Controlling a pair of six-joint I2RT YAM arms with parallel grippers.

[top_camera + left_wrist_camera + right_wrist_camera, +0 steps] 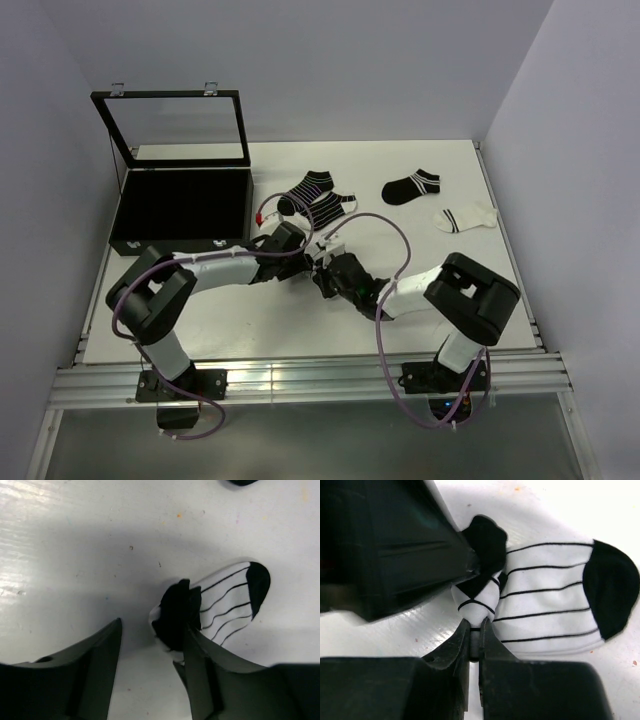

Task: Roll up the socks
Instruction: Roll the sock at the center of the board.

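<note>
From above, your two wrists met at the middle of the surface (250,320) and hid what lay beneath them; loose socks (411,186) lay beyond, right of the open black case (180,205). In the left wrist view, the left fingers (85,675) stood apart, released, one finger against the rolled black end of the white striped sock (230,605) on the surface, hiding part of it. In the right wrist view, the right fingers (445,660) were clenched on that sock's white fold
</note>
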